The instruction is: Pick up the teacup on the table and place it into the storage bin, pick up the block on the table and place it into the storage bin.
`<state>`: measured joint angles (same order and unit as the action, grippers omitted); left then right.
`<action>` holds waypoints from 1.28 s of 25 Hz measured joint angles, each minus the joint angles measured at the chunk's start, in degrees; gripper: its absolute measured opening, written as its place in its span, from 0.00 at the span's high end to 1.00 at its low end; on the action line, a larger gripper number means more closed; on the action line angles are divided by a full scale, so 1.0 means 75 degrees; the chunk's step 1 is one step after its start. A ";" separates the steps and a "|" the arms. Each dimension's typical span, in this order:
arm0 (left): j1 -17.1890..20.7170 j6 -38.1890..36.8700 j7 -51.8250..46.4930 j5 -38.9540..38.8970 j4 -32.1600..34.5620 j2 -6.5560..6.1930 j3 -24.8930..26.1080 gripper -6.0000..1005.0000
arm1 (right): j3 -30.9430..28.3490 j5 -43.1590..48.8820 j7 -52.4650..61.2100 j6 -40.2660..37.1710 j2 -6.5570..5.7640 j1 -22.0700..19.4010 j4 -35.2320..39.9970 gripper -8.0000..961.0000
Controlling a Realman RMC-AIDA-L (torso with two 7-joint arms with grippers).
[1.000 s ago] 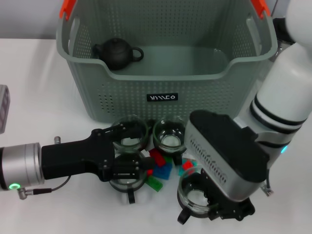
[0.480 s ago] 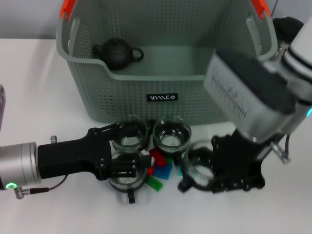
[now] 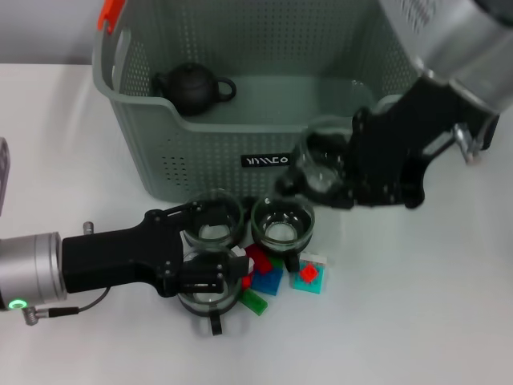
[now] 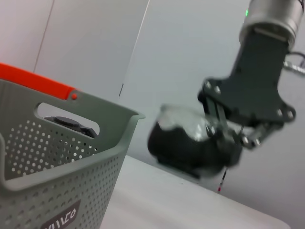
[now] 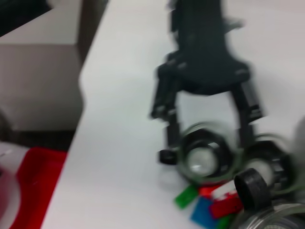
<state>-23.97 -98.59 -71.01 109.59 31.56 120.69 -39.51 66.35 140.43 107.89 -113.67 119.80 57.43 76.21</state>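
Because the storage bin was its goal, the right hand carried 1 clenched teacup at rim height; the left hand hovered open above another teacup on the bench.

So the left arm is a brushed silver cylinder with a little green status light near the wrist and a thin grey cable with a metal plug looping under it. It runs into a matte black housing, then the left gripper, all black linkage bars with visible pivot screws. The right arm has the same silver shell, dotted with rows of tiny holes. The right gripper is black too, a flat plate studded with round bolts, with a small silver fitting beside it.
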 joint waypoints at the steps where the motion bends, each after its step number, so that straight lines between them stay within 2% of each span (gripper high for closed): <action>1: 0.0001 -0.0002 0.0000 0.0003 0.0017 -0.0001 -0.0005 0.09 | -0.0149 0.0006 0.0065 -0.0002 -0.0013 0.0069 0.0020 0.94; 10: -0.0015 -0.0016 0.0079 0.0014 0.0054 -0.0003 -0.0107 0.09 | -0.0994 -0.0028 0.0321 0.0611 0.0022 0.0371 -0.0083 0.94; 13: -0.0035 -0.0046 0.0097 0.0024 0.0061 -0.0003 -0.0116 0.09 | -0.1183 -0.0034 0.0312 0.0973 -0.0022 0.0411 -0.0353 0.94; 17: -0.0085 -0.0133 0.0099 0.0128 0.0076 -0.0013 -0.0119 0.09 | -0.1309 -0.0065 0.0210 0.1570 -0.0185 0.0459 -0.0952 0.94; 27: -0.0185 -0.0373 0.0161 0.0219 0.0094 -0.0026 -0.0137 0.10 | -0.1622 -0.0723 -0.0402 0.4102 -0.0863 0.0712 -0.3799 0.94; 29: -0.0192 -0.0403 0.0164 0.0219 0.0114 -0.0028 -0.0137 0.10 | -0.1700 -0.0884 -0.0643 0.4526 -0.0938 0.0745 -0.4302 0.94; 32: -0.0197 -0.0454 0.0187 0.0223 0.0150 -0.0027 -0.0142 0.10 | -0.1785 -0.0990 -0.0836 0.5224 -0.0951 0.0748 -0.4772 0.94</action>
<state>-25.45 -101.99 -69.61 111.26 32.68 120.49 -40.57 52.97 133.01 101.62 -74.49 112.66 63.04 40.42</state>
